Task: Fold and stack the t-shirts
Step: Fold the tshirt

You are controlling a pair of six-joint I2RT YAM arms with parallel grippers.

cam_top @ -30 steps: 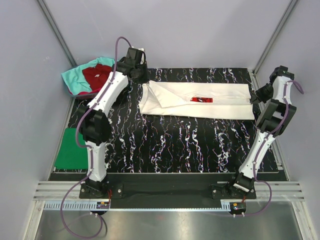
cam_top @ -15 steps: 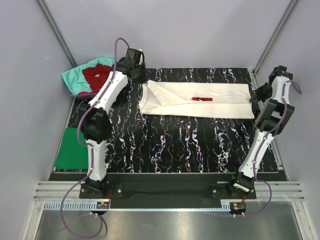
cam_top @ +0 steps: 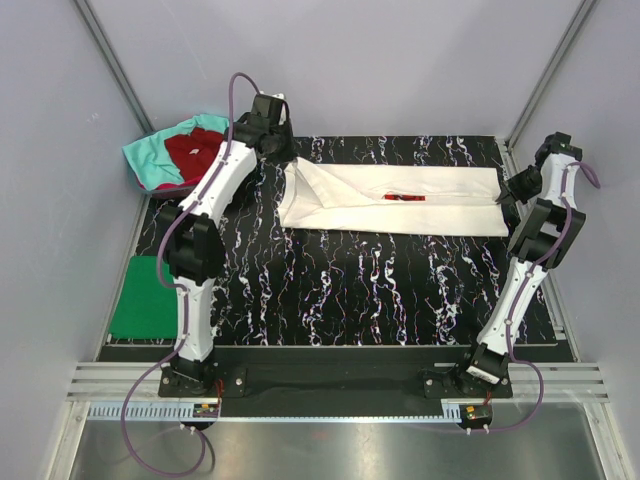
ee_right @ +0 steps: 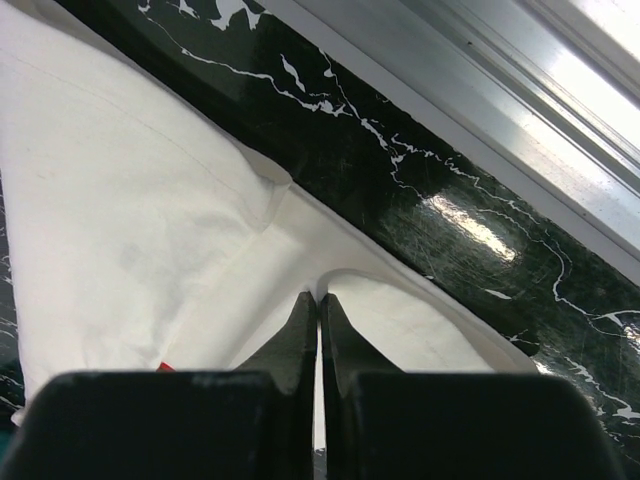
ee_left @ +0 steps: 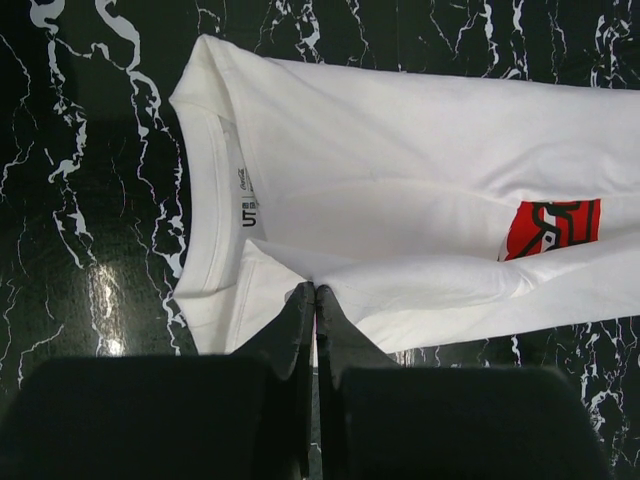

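Now the left hand (ee_left: pixel 315 291) is pinched tight on the white t-shirt (ee_left: pixel 400 150) near its neck. The right hand (ee_right: pixel 319 299) is pinched tight on its other end. The shirt lies stretched out along the far side of the tabletop (cam_top: pixel 350 290), with one long side folded in. If one hand pulls harder or lifts first, I think the thin cloth could slip out and the fold would go crooked. The green t-shirt (cam_top: pixel 140 298) lies flat, well apart, on the left.

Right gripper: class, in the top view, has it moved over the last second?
Yes. The right gripper edged leftward, away from the table's right edge.
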